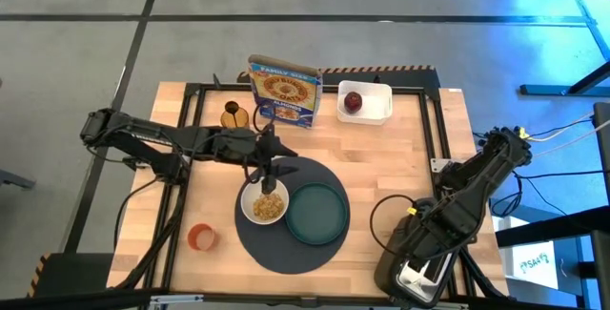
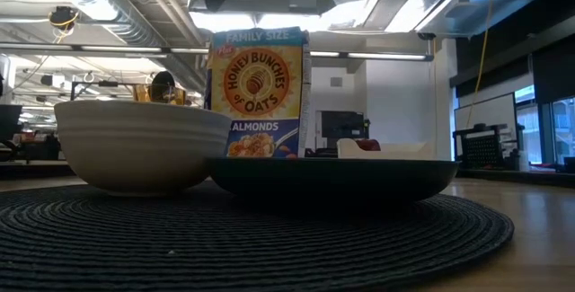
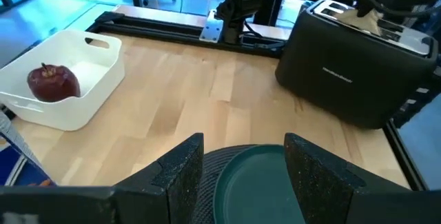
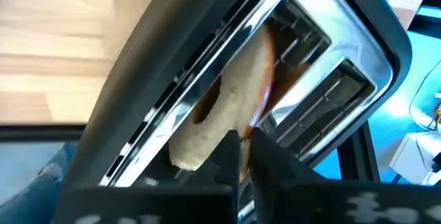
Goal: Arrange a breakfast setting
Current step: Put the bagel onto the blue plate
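Your right gripper (image 4: 242, 156) is reaching into the toaster (image 1: 419, 272) at the counter's (image 1: 381, 148) near right corner, and its fingers are shut together at the lower edge of the bagel (image 4: 227, 107), which is standing on edge in one slot of the toaster. The bagel is leaning against the slot's chrome rim, with its hole showing just above the fingers.

Your left gripper (image 1: 270, 178) is hovering over the white bowl (image 1: 264, 205) near the middle of the counter, its fingers (image 3: 180, 176) standing apart with nothing between them. The bowl is sitting on the left part of the round placemat (image 1: 286, 248) and is holding cereal. The teal plate (image 1: 316, 215) is lying just beside the bowl on the right part of the placemat, touching or nearly touching it; you cannot tell which from above.

The dark-red fruit (image 1: 354, 102) is resting in a white tray (image 1: 375, 112) at the far edge of the counter, right of the cereal box (image 1: 283, 91), which is standing upright at the far edge. The orange cup (image 1: 201, 237) is sitting near the counter's near left corner, well apart from the placemat. An amber round container (image 1: 233, 114) is standing left of the cereal box, near the far edge.
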